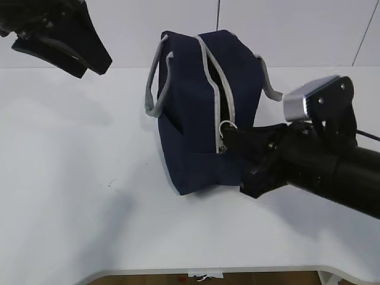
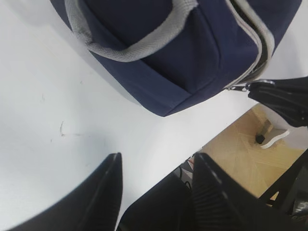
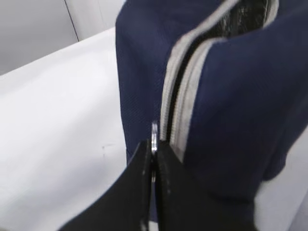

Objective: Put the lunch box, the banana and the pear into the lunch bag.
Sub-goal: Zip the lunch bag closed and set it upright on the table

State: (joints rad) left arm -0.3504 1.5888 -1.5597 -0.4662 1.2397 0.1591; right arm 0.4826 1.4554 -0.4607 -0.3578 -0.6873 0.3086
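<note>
Item one, the lunch bag [image 1: 196, 113]: I logged it standing on the white table [image 1: 71, 178] at about the centre of the exterior view, navy fabric, grey strap handles [image 1: 155, 83] at its 9 o'clock side, the grey zipper [image 1: 221, 77] running over the top and down the near end, parted enough near the top that silver lining [image 3: 245, 14] showed in my right wrist view. Item two, the ring pull [image 1: 227, 126]: it sat low on the near end of the zip. Item three, the right gripper [image 1: 233, 138]: it reached in from 4 o'clock, its jaws clenched on the ring pull, fingers [image 3: 139, 192] pressed flat together around the metal. Item four, the left gripper [image 2: 156, 168]: raised off the table at 10 o'clock in the exterior view, fingers spread apart and holding nothing, the bag at 12 o'clock of its own camera.
</note>
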